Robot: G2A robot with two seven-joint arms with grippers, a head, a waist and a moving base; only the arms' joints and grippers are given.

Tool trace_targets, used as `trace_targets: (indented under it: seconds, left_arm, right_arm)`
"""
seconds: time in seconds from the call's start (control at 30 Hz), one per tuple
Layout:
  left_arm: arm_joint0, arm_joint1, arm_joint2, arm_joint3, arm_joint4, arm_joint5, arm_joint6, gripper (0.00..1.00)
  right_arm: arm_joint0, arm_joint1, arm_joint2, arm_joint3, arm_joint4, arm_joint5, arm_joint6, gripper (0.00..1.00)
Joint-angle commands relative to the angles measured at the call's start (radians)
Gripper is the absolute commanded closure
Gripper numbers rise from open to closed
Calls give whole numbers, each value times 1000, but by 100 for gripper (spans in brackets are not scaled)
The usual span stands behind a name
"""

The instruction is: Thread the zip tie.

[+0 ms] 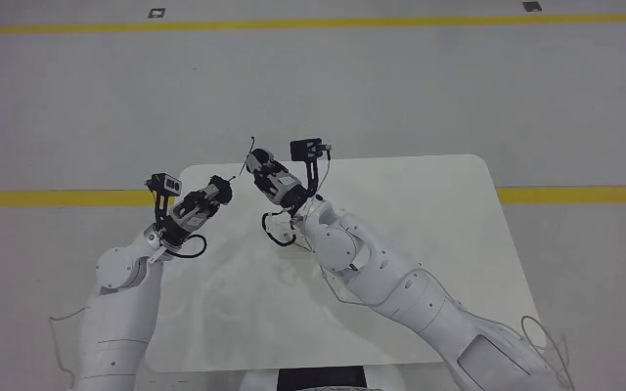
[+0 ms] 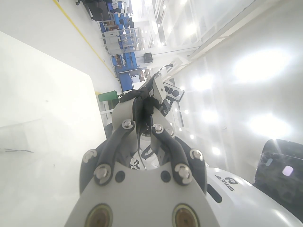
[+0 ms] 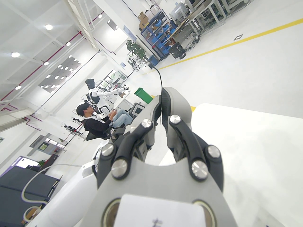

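The zip tie [image 1: 251, 145] is a thin black strap held in the air above the white table's [image 1: 411, 215] far left corner. My right gripper [image 1: 256, 162] is shut on it. In the right wrist view the strap [image 3: 160, 79] sticks out past the closed gripper [image 3: 161, 106] and ends in a small head. My left gripper [image 1: 224, 186] sits just to the left of the right one, tips almost touching it. In the left wrist view it [image 2: 142, 100] is shut on a second black zip tie, with the right arm's wrist close behind.
The table top [image 2: 47, 90] carries a faint clear sheet with thin dark strands [image 2: 16, 151] lying on it. The table edge and corner [image 3: 248, 131] lie directly under both grippers. Beyond is open floor with yellow lines [image 1: 313, 23].
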Motion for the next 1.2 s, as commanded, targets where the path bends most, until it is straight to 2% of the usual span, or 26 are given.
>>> trace_targets:
  seconds: [0.0, 0.33, 0.77, 1.17]
  left_arm:
    - [0, 0, 0, 0, 0, 0, 0, 100]
    - [0, 0, 0, 0, 0, 0, 0, 100]
    - [0, 0, 0, 0, 0, 0, 0, 100]
    - [0, 0, 0, 0, 0, 0, 0, 100]
  right_arm:
    - [0, 0, 0, 0, 0, 0, 0, 100]
    - [-41, -9, 28, -45, -52, -11, 1, 100]
    - [-30, -54, 9, 9, -104, 21, -36, 100]
    - [-57, -68, 44, -1, -147, 11, -23, 100]
